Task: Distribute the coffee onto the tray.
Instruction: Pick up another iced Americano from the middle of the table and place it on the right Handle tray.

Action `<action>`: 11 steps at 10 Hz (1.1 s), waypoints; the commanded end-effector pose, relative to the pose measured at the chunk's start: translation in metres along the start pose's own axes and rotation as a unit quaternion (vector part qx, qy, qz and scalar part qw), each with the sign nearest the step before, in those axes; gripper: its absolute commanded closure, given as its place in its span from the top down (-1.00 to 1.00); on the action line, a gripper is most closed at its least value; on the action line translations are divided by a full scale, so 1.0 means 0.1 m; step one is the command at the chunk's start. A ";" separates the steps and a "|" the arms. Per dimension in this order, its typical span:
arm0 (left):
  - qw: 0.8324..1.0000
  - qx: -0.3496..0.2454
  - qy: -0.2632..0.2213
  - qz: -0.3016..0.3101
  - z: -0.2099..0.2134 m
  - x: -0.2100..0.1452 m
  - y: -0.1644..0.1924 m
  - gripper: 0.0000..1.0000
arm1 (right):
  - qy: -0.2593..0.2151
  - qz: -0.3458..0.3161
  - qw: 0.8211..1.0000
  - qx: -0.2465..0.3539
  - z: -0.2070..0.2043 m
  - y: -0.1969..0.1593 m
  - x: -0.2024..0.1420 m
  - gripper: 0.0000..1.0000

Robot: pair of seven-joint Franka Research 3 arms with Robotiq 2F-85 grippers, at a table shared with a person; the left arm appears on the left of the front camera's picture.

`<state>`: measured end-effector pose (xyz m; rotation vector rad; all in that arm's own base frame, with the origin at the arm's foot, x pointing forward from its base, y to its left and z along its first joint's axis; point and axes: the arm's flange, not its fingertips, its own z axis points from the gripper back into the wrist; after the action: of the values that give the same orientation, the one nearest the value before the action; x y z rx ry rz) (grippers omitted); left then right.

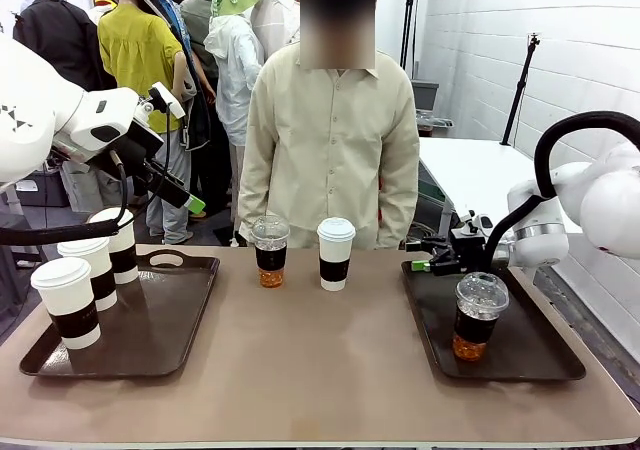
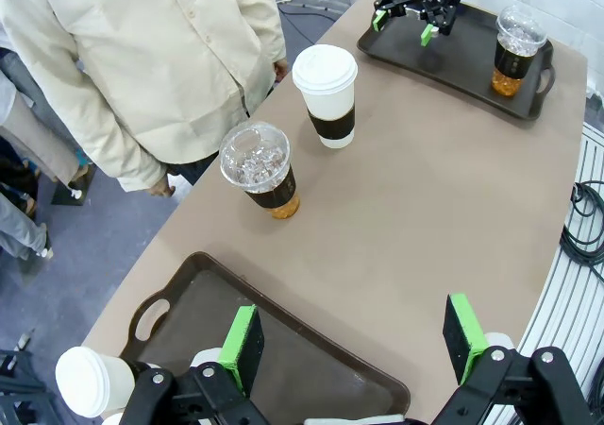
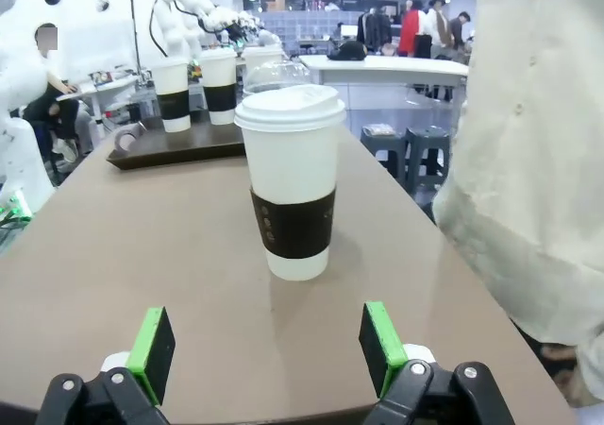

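step: cup pickup, judged | right jaws wide, empty | white lidded paper cup (image 3: 290, 184), dark brown sleeve, ahead, centred | left jaws wide | next: advance, close on sleeve

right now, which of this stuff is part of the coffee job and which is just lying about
Part of the job:
- white cup and clear cup standing on the table
- three white cups on the left tray
- second clear cup on the right tray

Just there:
- person standing at the far side
- cables on the floor
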<state>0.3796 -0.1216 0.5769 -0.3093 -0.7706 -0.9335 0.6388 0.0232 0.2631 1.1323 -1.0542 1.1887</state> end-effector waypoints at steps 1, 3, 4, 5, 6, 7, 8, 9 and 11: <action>1.000 -0.002 -0.001 0.002 -0.01 -0.01 0.01 1.00 | -0.004 -0.009 1.000 0.021 -0.03 -0.08 0.01 1.00; 1.000 -0.002 -0.001 0.002 -0.01 -0.01 0.01 1.00 | -0.004 -0.007 1.000 0.020 -0.05 -0.06 0.03 1.00; 1.000 -0.002 -0.001 0.002 -0.01 -0.01 0.01 1.00 | -0.005 -0.002 1.000 0.010 -0.05 0.01 -0.02 1.00; 1.000 -0.002 -0.001 0.002 -0.01 -0.01 0.01 1.00 | -0.005 -0.002 1.000 0.010 -0.05 0.01 -0.02 1.00; 1.000 -0.002 -0.001 0.002 -0.01 -0.01 0.01 1.00 | -0.005 -0.002 1.000 0.010 -0.05 0.01 -0.02 1.00; 1.000 -0.002 -0.001 0.002 -0.01 -0.01 0.01 1.00 | -0.005 -0.002 1.000 0.010 -0.05 0.01 -0.02 1.00; 1.000 -0.002 -0.001 0.002 -0.01 -0.01 0.01 1.00 | -0.005 -0.002 1.000 0.010 -0.05 0.01 -0.02 1.00; 1.000 -0.002 -0.001 0.002 -0.01 -0.01 0.01 1.00 | -0.005 -0.002 1.000 0.010 -0.05 0.01 -0.02 1.00; 1.000 -0.002 -0.001 0.002 -0.01 -0.01 0.01 1.00 | -0.005 -0.002 1.000 0.010 -0.05 0.01 -0.02 1.00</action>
<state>0.3796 -0.1216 0.5769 -0.3093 -0.7706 -0.9335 0.6376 0.0269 0.2605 1.1560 -1.0494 1.1932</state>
